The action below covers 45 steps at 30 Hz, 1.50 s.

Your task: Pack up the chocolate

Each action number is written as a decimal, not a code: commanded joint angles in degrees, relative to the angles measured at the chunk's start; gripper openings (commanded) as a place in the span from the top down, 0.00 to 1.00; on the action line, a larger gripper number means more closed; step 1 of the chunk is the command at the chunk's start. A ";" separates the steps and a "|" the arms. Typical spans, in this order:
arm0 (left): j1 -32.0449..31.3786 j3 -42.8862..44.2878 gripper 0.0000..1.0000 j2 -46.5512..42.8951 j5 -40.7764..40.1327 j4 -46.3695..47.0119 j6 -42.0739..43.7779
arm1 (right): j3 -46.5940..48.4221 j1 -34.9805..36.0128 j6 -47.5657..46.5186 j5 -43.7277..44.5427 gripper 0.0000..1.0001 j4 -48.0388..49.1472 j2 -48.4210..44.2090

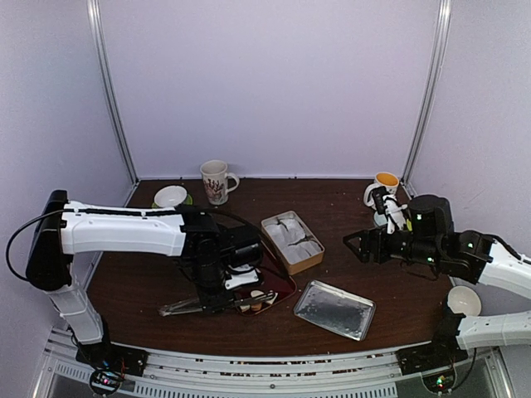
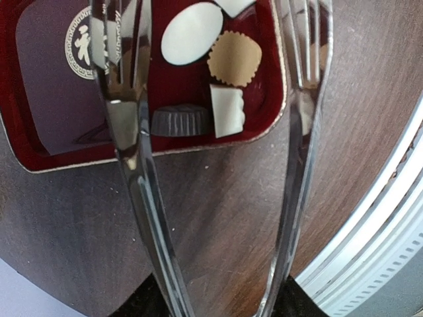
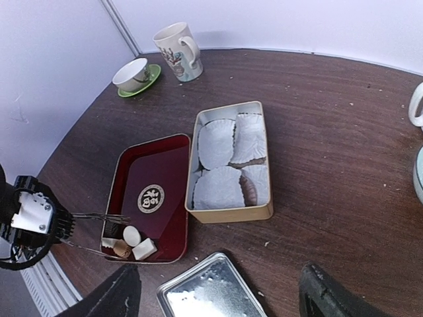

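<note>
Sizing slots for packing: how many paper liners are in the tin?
4, two-by-two in the tin, right wrist view: upper-left liner, upper-right liner, lower-left liner, lower-right liner. None apparently hidden.

**Tongs (image 2: pixel 135 178) over the near end of the red tray (image 2: pixel 39 79).**
The two polished arms stand apart and bracket the chocolate (image 2: pixel 228 99) in the tray's near left corner: a white oval (image 2: pixel 192 33), a tan scalloped disc (image 2: pixel 234 59), a cream squarish piece (image 2: pixel 227 119) and a dark fluted cup (image 2: pixel 180 120) just beside the far arm. A round white emblem (image 2: pixel 80 36) lies farther off. A white rail (image 2: pixel 370 251) borders the near edge of the wooden table (image 2: pixel 218 218).
</note>
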 commanded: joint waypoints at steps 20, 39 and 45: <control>9.76 -14.04 0.44 -10.95 0.15 27.03 -11.86 | -3.93 9.91 12.14 -8.61 0.21 25.45 15.71; 14.62 -11.46 0.31 4.25 -4.07 43.60 -15.28 | -5.77 9.88 11.17 0.49 0.19 18.51 7.55; 14.71 -14.00 0.27 2.78 -3.36 45.84 -16.71 | -4.58 9.79 9.52 1.78 0.18 15.82 6.60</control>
